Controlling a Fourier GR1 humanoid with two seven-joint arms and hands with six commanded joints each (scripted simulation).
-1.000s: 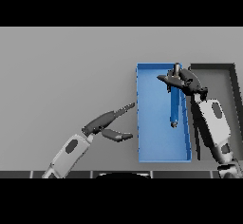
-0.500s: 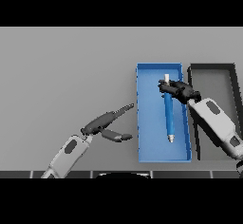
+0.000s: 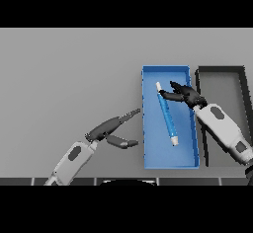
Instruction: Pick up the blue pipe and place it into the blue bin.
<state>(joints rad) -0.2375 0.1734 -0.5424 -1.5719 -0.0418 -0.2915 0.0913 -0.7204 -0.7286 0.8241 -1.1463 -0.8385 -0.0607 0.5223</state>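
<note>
- The blue pipe (image 3: 166,114) lies slanted on the floor of the blue bin (image 3: 169,162), so the placing looks done.
- The right hand (image 3: 187,95) hovers beside its upper end, fingers loosely spread, holding nothing.
- The left hand (image 3: 114,130) rests open on the desk (image 3: 69,74).

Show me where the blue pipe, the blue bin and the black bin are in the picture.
blue pipe (image 3: 166,114): head view, middle of its blue shaft.
blue bin (image 3: 165,69): head view, its far rim.
black bin (image 3: 221,69): head view, its far rim.
</note>
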